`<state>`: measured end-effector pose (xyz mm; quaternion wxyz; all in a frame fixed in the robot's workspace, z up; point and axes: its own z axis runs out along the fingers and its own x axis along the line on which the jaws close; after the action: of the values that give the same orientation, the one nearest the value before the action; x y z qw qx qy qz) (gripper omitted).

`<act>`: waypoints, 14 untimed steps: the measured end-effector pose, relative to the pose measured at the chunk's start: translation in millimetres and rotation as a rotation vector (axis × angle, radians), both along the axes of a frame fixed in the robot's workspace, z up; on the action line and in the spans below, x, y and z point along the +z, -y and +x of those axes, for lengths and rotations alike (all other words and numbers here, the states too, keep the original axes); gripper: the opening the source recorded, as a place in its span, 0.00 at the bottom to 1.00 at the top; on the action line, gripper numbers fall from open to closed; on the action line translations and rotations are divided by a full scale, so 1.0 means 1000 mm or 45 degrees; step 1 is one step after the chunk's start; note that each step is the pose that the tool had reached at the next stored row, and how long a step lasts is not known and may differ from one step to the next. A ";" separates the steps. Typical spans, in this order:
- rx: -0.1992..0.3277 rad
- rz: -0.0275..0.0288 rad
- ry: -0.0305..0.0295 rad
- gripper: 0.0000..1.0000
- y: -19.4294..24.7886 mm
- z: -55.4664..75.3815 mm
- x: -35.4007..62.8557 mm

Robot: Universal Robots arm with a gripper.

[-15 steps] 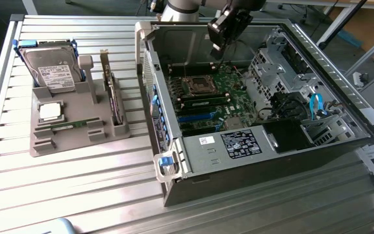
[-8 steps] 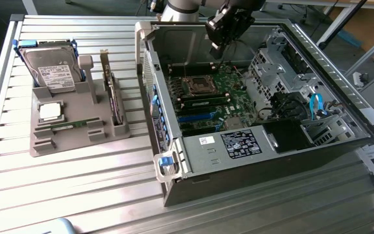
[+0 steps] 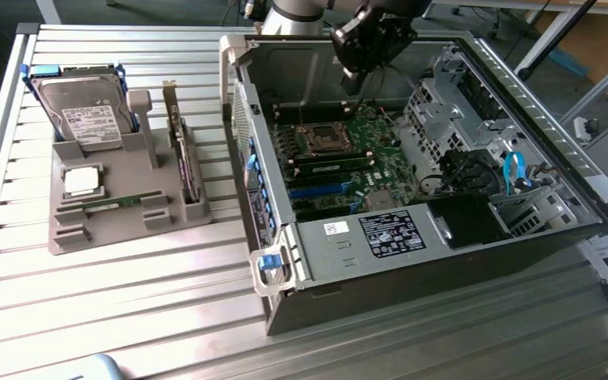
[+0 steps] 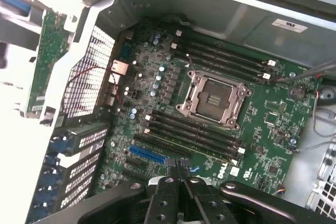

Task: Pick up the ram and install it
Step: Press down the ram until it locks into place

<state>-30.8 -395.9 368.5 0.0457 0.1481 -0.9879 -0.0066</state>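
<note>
A: Why is the case (image 3: 389, 269) lying open-side up?

B: My guess: so the board (image 4: 262, 124) faces the pincer (image 3: 355, 77) hanging just above it. The tray (image 3: 124, 229), well off to the exterior view's left of the pincer, stands each part in its own slot, probably for an easy grab.

A: And the pincer?

B: Pressed together, holding nothing, over the board.

A: The ram (image 3: 108, 204)?

B: In the tray's near part, outside the case, well apart from the pincer.
</note>
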 end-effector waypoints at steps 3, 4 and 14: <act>-0.060 0.0000 0.0001 0.11 0.0000 0.000 -0.0001; -0.063 0.0000 0.0000 0.11 0.0000 0.000 -0.0001; -0.063 -0.0037 0.1047 0.11 -0.0001 -0.001 -0.0001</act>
<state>-31.7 -395.8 368.4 0.0051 0.1236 -0.9923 -0.0002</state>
